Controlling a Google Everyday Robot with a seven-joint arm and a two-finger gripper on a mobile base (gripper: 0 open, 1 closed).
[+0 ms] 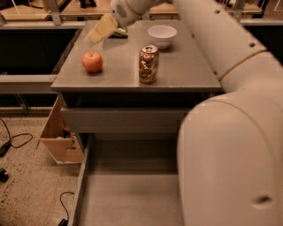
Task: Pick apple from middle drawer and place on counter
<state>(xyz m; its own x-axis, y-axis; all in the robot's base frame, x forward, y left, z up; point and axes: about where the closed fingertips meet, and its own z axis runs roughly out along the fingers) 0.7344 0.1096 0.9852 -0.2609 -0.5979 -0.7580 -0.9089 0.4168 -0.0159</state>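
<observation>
The gripper hangs over the far left part of the desk, well above its surface; how far open it is cannot be told, and it has no hold of the apple; the apple rests on the desk near the front left corner, apart from the gripper; a soda can stands upright to its right; a white bowl sits behind the can; below, the middle drawer stands pulled out.

Robotics lab, grey cabinet, cables on speckled floor, wooden tables behind, tool above counter rear-left
</observation>
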